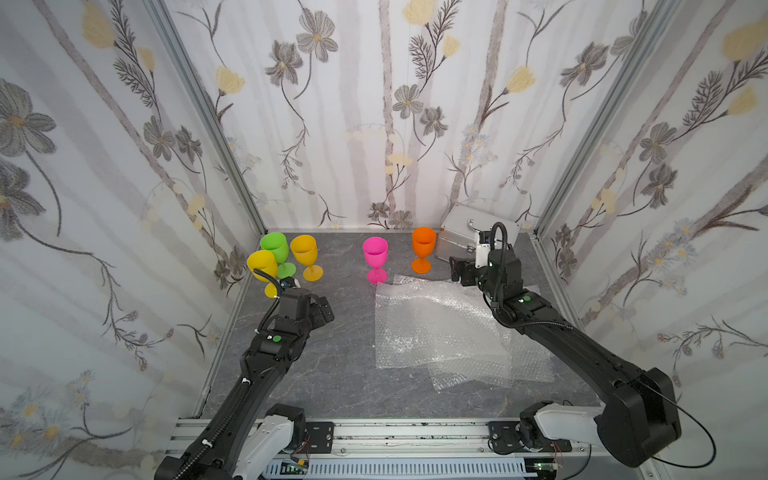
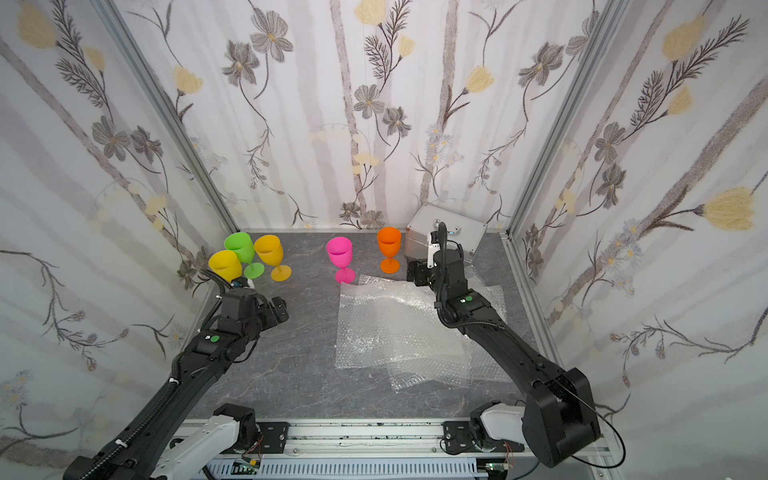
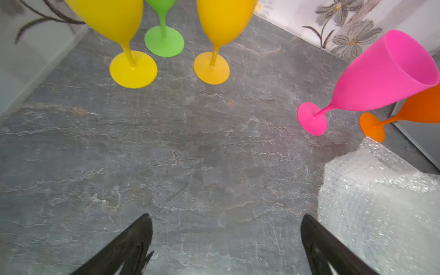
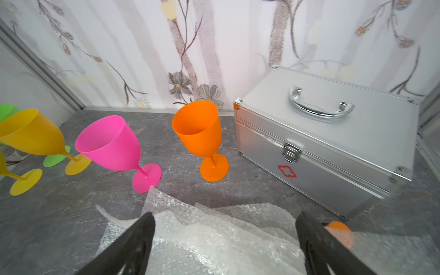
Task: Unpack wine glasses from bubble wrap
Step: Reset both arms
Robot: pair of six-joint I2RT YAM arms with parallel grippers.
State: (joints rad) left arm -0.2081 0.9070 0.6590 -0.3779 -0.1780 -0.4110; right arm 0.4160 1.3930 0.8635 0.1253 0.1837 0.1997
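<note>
Parked upright along the back of the tabletop [image 1: 332,374], bare and out of the way: green glass [image 1: 274,245], yellow glass [image 1: 262,262], amber glass [image 1: 304,248], pink glass [image 1: 375,250], orange glass [image 1: 424,242]. Lying flat and seemingly empty nearer the front: bubble wrap [image 1: 436,328], corner reaching the pink foot. Spread wide, gripping nothing, task probably finished: left fingers [image 3: 128,245], right fingers [image 4: 133,242].

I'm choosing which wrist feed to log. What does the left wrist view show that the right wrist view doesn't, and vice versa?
Left wrist only: the open left gripper over bare table. Right wrist only: the open right gripper above bubble wrap, and the silver case with its handle and red cross. Both: the yellow goblet, green goblet, amber goblet, pink goblet and orange goblet, all upright, plus bubble wrap.
</note>
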